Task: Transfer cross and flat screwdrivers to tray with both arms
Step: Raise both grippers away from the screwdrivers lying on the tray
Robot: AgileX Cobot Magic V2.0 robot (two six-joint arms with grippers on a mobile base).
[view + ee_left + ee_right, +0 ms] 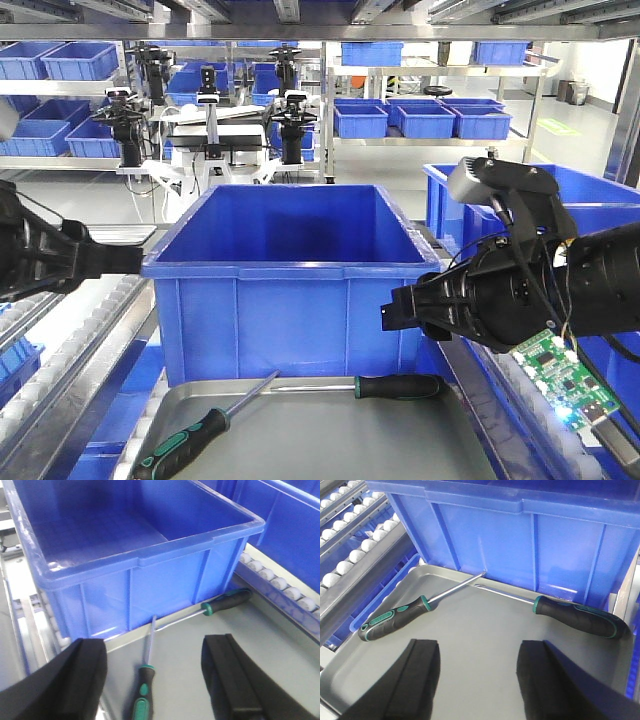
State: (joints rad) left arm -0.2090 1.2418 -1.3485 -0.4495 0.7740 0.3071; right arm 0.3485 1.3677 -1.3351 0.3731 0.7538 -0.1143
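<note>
Grey metal fills the bottom of the front view: the tray (330, 440) sits right in front of a big blue bin (290, 275), and both screwdrivers lie in it. One screwdriver (200, 430) lies slanted at the left with its handle toward the near left corner and its shaft rising toward the bin; the other screwdriver (385, 386) lies along the far edge, handle at the right. Their shaft tips come close together near the foot of the bin. The left gripper (125, 262) reaches in from the left and the right gripper (395, 312) from the right, both above the tray and apart from the tools; from here I cannot tell how wide either one stands

From the left wrist, the left gripper (155, 675) has its two black fingers (227, 675) spread wide with nothing between them, hanging over the tray (280, 645). One tool lies beyond it along the bin (135, 555), the other runs from the foot of the bin back toward the gripper

From the right wrist, the right gripper (477, 672) also has its fingers (422, 667) spread wide and bare, above the tray floor (470, 630). Neither tool touches it; one lies at the left (395, 619), one at the right (577, 617) close to the bin wall (530, 540)
</note>
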